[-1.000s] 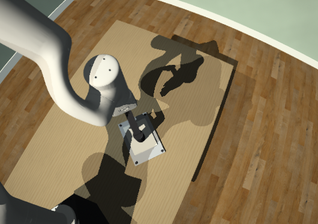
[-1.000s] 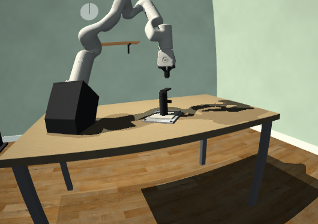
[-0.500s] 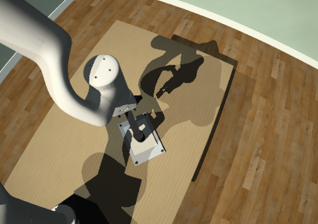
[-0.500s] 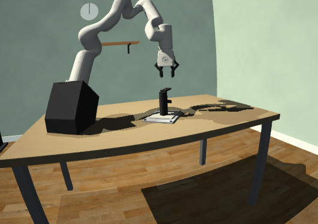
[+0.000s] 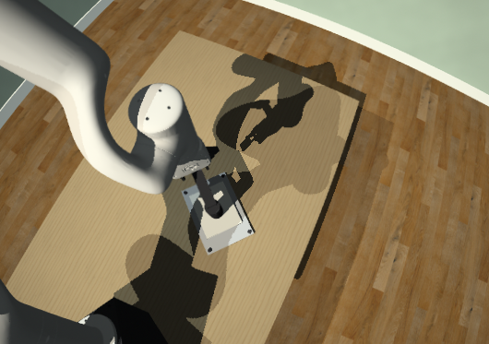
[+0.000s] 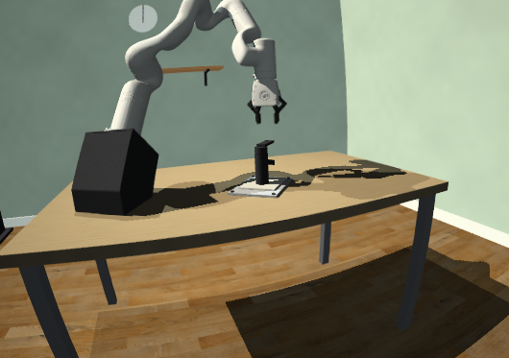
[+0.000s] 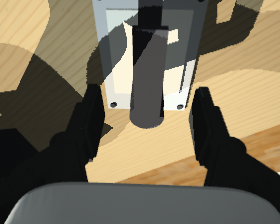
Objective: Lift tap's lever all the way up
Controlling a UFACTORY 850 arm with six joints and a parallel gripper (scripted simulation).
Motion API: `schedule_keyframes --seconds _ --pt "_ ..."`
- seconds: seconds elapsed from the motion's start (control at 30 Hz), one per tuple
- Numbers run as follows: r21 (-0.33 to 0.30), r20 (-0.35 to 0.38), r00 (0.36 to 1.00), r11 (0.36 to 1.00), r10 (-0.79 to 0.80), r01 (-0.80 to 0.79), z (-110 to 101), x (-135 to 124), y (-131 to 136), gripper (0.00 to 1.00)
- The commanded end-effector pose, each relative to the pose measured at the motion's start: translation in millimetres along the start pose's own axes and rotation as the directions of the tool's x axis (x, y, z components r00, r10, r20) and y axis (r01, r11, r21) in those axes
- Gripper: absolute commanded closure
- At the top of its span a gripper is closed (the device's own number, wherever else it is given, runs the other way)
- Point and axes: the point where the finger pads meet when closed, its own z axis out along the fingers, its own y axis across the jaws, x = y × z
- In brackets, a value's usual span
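Note:
The black tap stands upright on a grey base plate in the middle of the table. Its lever sits on top and looks close to level. My gripper hangs open and empty a short way above the lever, touching nothing. In the wrist view the lever runs between my two spread fingers and well below them, with the plate under it. In the overhead view the lever shows over the plate, and my wrist hides most of the fingers.
The arm's black base box stands on the left of the table. A small wooden shelf hangs on the back wall behind the arm. The table's front edge is straight and runs in front of the plate.

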Motion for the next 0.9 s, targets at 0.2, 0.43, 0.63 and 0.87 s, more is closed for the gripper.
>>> schedule_keyframes --seconds 0.2,0.43,0.63,0.87 --pt "-0.001 0.000 1.000 1.000 0.000 0.000 -0.6 0.3 0.6 0.29" --pt "-0.001 -0.001 1.000 1.000 0.000 0.000 0.4 0.3 0.6 0.29" --pt "-0.001 -0.001 1.000 1.000 -0.001 0.001 4.2 0.3 0.7 0.29" --pt "-0.001 -0.001 1.000 1.000 -0.001 0.001 11.2 0.4 0.8 0.29"
